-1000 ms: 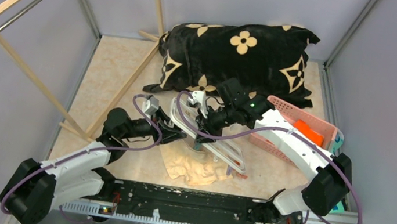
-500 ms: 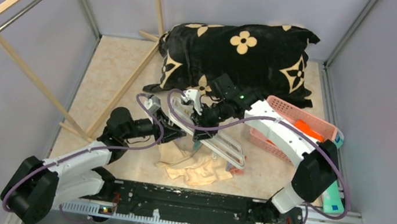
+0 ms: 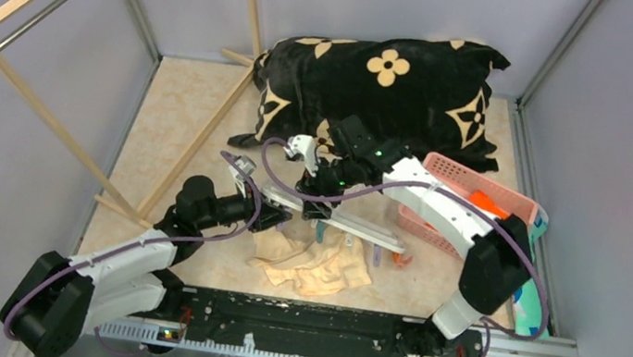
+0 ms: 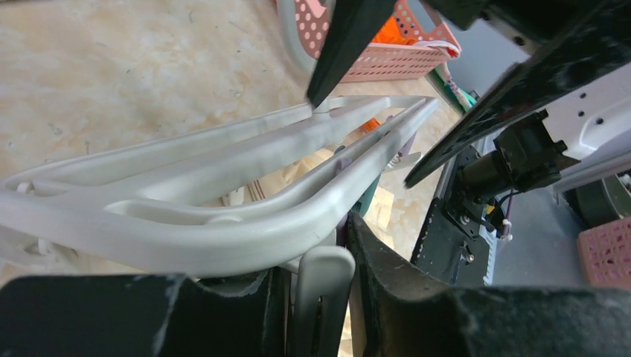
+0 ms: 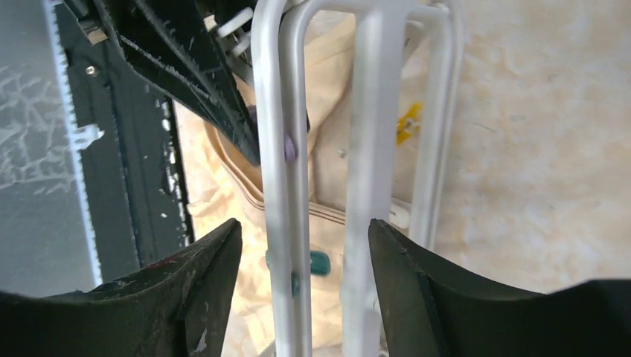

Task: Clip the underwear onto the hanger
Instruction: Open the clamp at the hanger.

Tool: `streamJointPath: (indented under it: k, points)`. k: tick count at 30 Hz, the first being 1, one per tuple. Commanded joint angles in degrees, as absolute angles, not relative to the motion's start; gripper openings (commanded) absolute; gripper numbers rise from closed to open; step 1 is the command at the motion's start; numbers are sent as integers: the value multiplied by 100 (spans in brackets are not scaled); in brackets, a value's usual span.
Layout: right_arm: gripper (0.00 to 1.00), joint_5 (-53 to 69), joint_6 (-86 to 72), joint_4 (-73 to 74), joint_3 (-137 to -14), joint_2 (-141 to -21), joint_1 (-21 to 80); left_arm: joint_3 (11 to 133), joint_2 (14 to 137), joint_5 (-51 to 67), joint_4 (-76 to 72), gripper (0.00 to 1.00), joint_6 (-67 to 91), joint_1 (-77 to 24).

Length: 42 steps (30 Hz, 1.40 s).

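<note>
The white hanger [image 3: 352, 228] hovers roughly level over the floor, with teal and orange clips dangling below it. My left gripper [image 3: 255, 200] is shut on a white looped bar [image 4: 325, 286] at the hanger's left end. Over the middle of the frame my right gripper [image 3: 314, 199] stands open; its fingers [image 5: 205, 286] straddle two hanger bars [image 5: 286, 186] without touching them. The beige underwear [image 3: 310, 266] lies crumpled on the floor beneath the hanger and also shows through the bars, the underwear [image 5: 335, 178] lying beside a teal clip [image 5: 320, 262].
A pink basket [image 3: 445, 170] holding an orange cloth [image 3: 489, 204] sits at the right. A black flower-patterned pillow [image 3: 383, 80] lies at the back. The wooden rack [image 3: 50, 118] leans at the left. A teal object [image 3: 531, 302] lies by the right arm's base.
My right gripper has opened and let go of the hanger while the arm shifted left. The hanger has swung from tilted up to nearly level. The left grip holds.
</note>
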State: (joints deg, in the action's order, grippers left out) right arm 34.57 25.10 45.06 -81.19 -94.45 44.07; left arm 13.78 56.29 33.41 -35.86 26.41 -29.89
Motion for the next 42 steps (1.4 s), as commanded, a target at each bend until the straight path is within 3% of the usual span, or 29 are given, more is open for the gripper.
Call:
streamJointPath:
  k: [1, 7, 12, 16, 29, 42]
  points:
    - [64, 2504, 1836, 3192, -7530, -8342, 4378, 1450, 5450, 2975, -3444, 0, 2875, -3008]
    - [64, 2228, 820, 1907, -6136, -6887, 4514, 1393, 5383, 2621, -3414, 0, 2945, -3006]
    - [62, 2183, 1003, 1635, -5601, -6534, 5661, 1414, 5593, 2344, -3589, 0, 3131, -2997]
    - [55, 2279, 1360, 1206, -5141, -6758, 6114, 1280, 5579, 2374, -3951, 0, 3145, -2993]
    - [60, 2609, 2686, 1028, -5693, -8396, 6349, 567, 5374, 2005, -4983, 0, 3164, -2993]
    - [56, 2484, 3027, 1265, -6251, -9704, 6446, 131, 4508, 1723, -5022, 0, 3148, -2993]
